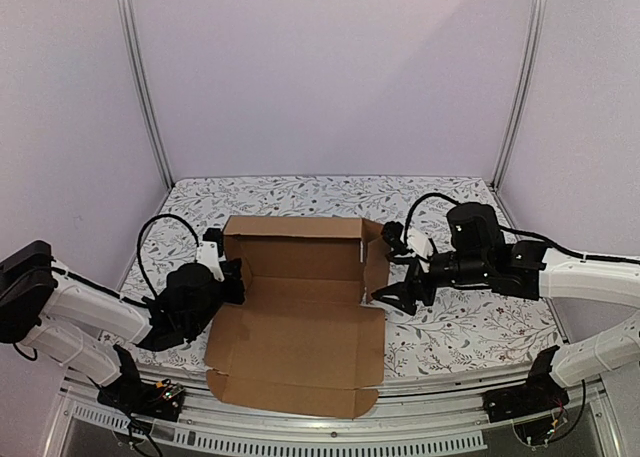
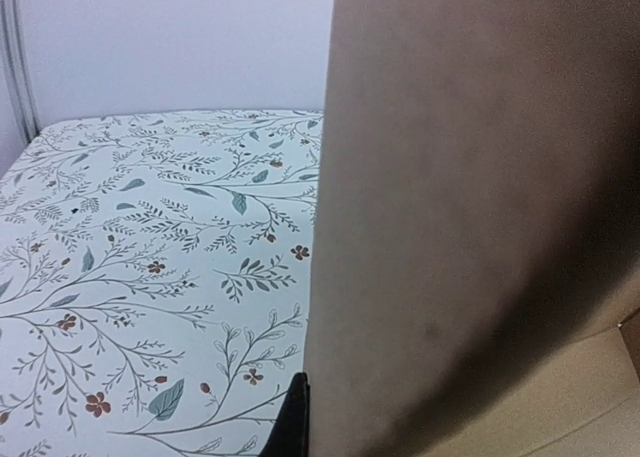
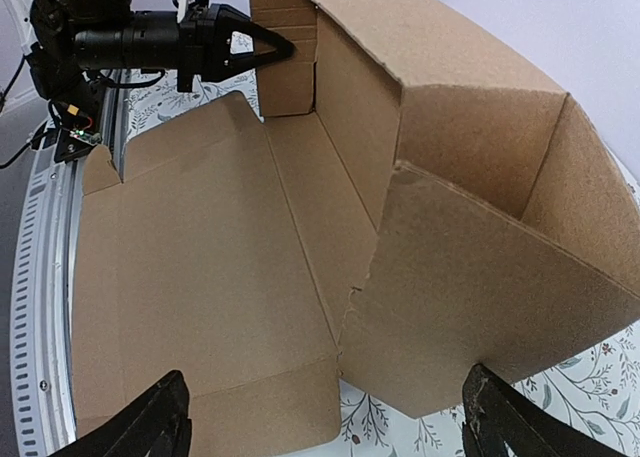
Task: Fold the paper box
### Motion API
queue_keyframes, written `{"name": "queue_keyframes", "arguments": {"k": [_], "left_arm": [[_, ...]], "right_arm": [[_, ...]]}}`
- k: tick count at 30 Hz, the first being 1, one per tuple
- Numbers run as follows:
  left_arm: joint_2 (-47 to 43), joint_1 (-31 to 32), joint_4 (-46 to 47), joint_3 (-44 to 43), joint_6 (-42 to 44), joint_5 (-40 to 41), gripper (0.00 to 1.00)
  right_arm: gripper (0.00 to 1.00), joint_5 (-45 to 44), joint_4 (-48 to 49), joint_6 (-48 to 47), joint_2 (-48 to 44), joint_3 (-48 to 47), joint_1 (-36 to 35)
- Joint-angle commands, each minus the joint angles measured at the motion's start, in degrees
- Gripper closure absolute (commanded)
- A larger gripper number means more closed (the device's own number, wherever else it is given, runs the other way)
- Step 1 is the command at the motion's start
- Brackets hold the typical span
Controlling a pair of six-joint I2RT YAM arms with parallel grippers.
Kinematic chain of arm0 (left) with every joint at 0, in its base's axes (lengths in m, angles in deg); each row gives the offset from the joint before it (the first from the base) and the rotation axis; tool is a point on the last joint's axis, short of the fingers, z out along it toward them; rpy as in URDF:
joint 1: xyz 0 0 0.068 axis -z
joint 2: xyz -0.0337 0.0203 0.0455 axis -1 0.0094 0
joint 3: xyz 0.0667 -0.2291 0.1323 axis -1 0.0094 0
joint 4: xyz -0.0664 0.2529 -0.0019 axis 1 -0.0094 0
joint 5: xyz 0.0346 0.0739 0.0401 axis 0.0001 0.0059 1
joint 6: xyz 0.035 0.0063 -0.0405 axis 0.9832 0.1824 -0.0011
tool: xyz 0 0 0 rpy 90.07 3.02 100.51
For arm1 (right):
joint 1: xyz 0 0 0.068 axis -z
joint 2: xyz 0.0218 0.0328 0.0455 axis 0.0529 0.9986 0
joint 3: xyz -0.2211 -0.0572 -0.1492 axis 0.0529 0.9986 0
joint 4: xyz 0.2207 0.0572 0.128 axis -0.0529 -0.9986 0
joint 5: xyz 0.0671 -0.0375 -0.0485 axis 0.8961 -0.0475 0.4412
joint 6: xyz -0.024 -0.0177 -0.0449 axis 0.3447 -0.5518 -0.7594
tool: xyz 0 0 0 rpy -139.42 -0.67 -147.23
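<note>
The paper box (image 1: 300, 327) is brown cardboard lying at the table's middle, with its back wall and both end flaps raised and its front panel flat. My left gripper (image 1: 235, 279) is at the raised left flap. In the left wrist view the cardboard (image 2: 470, 227) fills the right side, one black fingertip (image 2: 293, 422) lies against its edge, and the other is hidden. In the right wrist view the left gripper (image 3: 288, 49) has its jaws drawn to a point at that flap. My right gripper (image 1: 385, 299) is wide open and empty just outside the right flap (image 3: 480, 307); it also shows in its own wrist view (image 3: 330, 427).
The floral tablecloth (image 1: 460, 327) covers the table. Purple walls and two metal posts (image 1: 145, 87) close in the back and sides. A metal rail (image 3: 40, 307) runs along the near edge, close to the box's front panel.
</note>
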Motion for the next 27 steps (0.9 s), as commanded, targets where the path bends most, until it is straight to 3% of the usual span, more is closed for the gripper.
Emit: {"name": "queue_keyframes", "arguments": {"k": [1, 9, 17, 27], "left_arm": [[0.2, 1.2, 1.7, -0.2, -0.1, 0.3, 1.00], [0.6, 1.2, 0.9, -0.6, -0.2, 1.2, 1.00], [-1.1, 1.3, -0.9, -0.6, -0.9, 0.4, 1.00], [-6.6, 1.3, -5.9, 0.8, -1.8, -2.4, 1.00]], "right_arm": [[0.07, 1.6, 1.6, -0.5, 0.4, 0.6, 0.5], [0.09, -2.0, -4.9, 0.3, -7.0, 0.8, 0.4], [0.11, -11.9, -7.9, 1.4, -10.4, 0.5, 0.4], [0.08, -11.5, -6.8, 2.2, -11.2, 1.5, 0.4]]}}
